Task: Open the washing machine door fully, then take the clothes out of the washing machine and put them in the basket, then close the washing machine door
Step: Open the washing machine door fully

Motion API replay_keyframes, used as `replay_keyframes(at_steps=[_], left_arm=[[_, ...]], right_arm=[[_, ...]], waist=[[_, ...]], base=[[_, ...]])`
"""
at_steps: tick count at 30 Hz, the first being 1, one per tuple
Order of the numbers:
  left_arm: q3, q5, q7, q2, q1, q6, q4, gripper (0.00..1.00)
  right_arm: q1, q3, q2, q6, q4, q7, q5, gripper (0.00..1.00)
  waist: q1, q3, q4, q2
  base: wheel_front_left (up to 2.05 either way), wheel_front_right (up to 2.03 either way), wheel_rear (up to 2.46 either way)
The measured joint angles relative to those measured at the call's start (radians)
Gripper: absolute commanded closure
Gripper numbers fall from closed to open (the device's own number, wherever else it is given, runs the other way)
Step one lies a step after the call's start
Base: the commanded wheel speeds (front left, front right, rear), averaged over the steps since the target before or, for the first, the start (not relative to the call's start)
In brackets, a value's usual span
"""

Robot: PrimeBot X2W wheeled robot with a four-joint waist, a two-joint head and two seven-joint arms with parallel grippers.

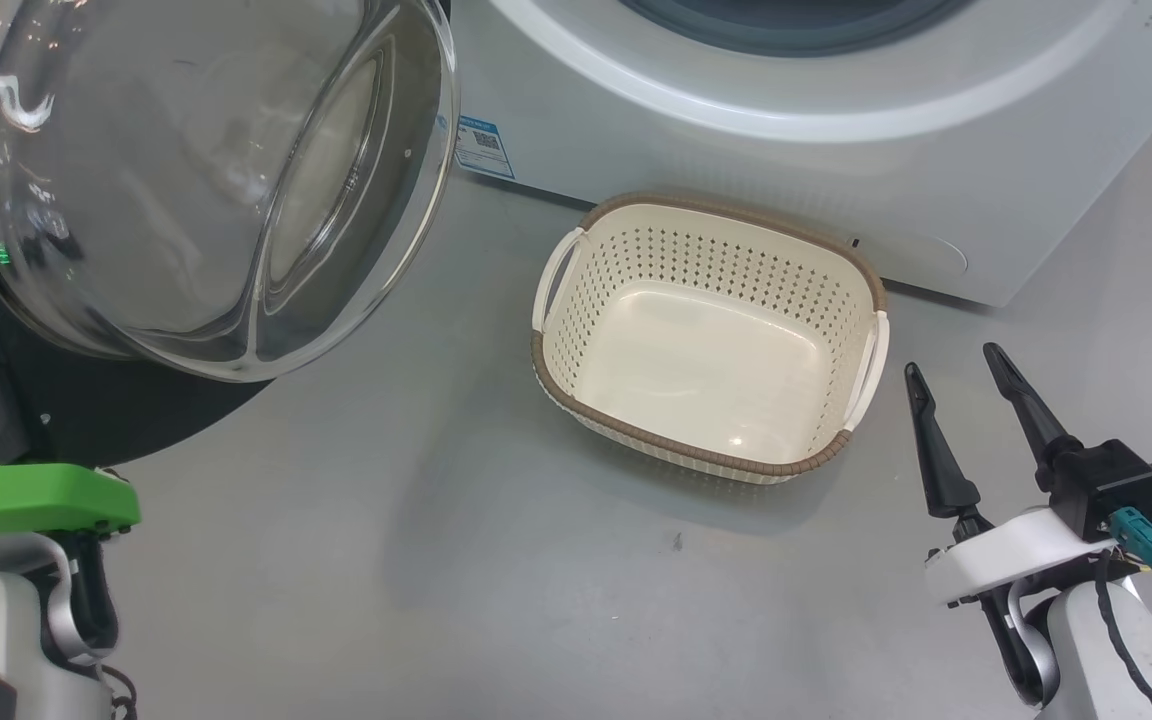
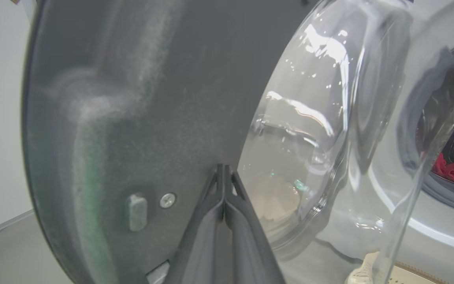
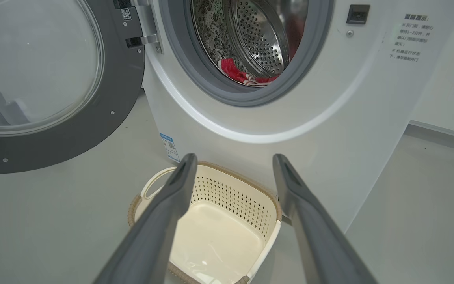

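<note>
At the far left, the large round washing machine door with its glossy black rim and bulging clear glass bowl (image 1: 206, 180) stood swung well out from the big white front-loading washing machine (image 1: 656, 140). The left pincer (image 2: 224, 170) was pressed fully shut and held nothing, its tips set against the door's dark inner face just beside the glass. To finish the swing well, I judged it should push on that stiff rim rather than the slippery bowl, following the door's own arc. In the middle, the small cream perforated plastic basket with a brown woven rim (image 1: 716, 255) sat empty on the grey floor (image 1: 386, 520), close before the machine. The bright red, white-striped clothes (image 3: 239, 73) lay in the perforated steel drum (image 3: 262, 43). At the right, the right pincer (image 1: 951, 362) hung wide open and empty beside the basket.
</note>
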State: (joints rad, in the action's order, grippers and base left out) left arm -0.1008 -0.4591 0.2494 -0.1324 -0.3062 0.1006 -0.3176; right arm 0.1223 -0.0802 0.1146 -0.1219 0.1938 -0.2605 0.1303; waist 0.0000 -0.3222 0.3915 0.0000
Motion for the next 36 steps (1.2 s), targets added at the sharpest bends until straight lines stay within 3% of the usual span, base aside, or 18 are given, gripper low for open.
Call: replay_keyframes(at_steps=[20, 36], left_arm=[[-0.058, 0.032, 0.003, 0.021, -0.02, 0.0, -0.016, 1.0], [-0.037, 0.117, 0.003, 0.085, 0.097, -0.018, 0.112, 1.0]], right_arm=[[0.018, -0.017, 0.003, 0.0, 0.005, 0.0, 0.0, 0.0], [0.014, -0.027, -0.021, 0.0, 0.028, 0.0, 0.01, 0.0]], waist=[[0.0, 0.011, -0.009, 0.0], [0.0, 0.08, -0.016, 0.0]], base=[[0.0, 0.0, 0.0], [0.0, 0.0, 0.0]])
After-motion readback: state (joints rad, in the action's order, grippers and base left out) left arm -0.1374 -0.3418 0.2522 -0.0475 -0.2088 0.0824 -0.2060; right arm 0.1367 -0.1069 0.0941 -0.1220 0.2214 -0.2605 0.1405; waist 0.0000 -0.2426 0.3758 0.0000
